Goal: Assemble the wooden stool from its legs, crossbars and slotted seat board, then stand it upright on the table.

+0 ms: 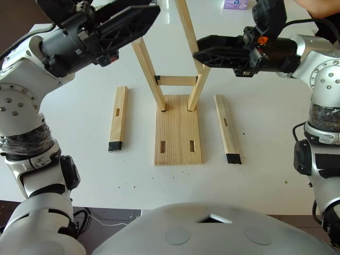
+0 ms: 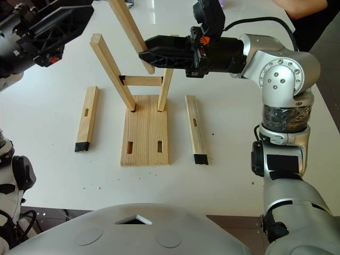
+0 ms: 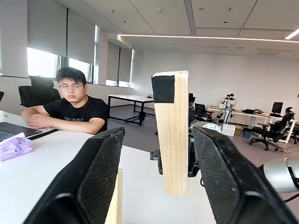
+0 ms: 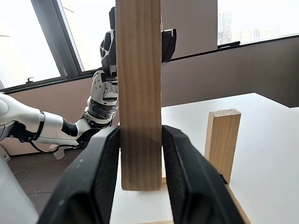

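Observation:
The slotted seat board (image 1: 178, 139) lies flat on the white table (image 1: 69, 159). Two legs stand in its far slots, the left one (image 1: 150, 74) and the right one (image 1: 196, 93), joined by a crossbar (image 1: 176, 81). My right gripper (image 1: 197, 53) is shut on a separate wooden bar (image 1: 187, 24), held tilted in the air above the right leg with a black cap (image 3: 163, 88) on its upper end. My left gripper (image 1: 151, 13) hangs open above the left leg's top, gripping nothing. Two loose legs lie flat, one to the left (image 1: 118, 118) and one to the right (image 1: 227, 127) of the board.
A purple tissue pack (image 1: 235, 4) sits at the table's far edge. Bare table surface runs along the near edge in front of the board and out to the left.

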